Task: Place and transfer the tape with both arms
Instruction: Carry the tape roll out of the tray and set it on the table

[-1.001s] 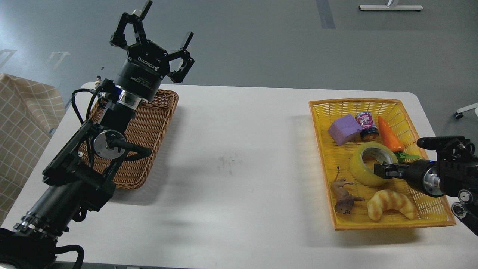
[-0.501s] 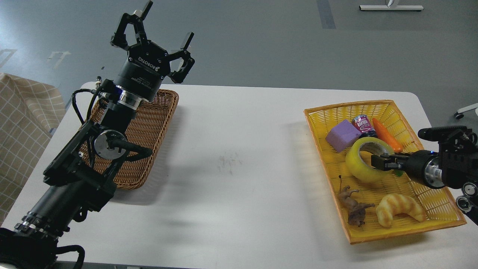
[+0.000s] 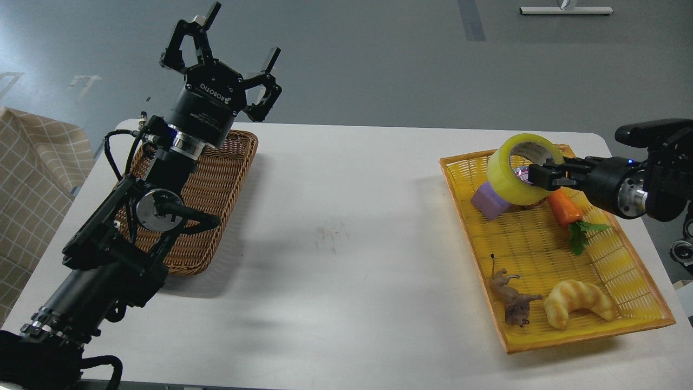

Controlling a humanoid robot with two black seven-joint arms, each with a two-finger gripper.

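Note:
The tape (image 3: 511,176), a yellow translucent roll with a grey-white core, hangs in the air above the back of the yellow basket (image 3: 639,319). My right gripper (image 3: 541,176) is shut on its right wall, one finger inside the core. My right arm comes in from the right edge. My left gripper (image 3: 233,40) is open and empty, raised high above the back of the brown wicker basket (image 3: 216,179) at the table's left.
The yellow basket holds a purple block (image 3: 487,200), a carrot (image 3: 566,211), a small can partly hidden behind the tape, a toy animal (image 3: 511,300) and a croissant (image 3: 576,306). The white table (image 3: 335,244) lies between the two baskets. A checked cloth (image 3: 32,179) is at far left.
My right gripper has lifted the tape up out of the yellow basket. The basket turned and slid as it went. The left arm has not moved.

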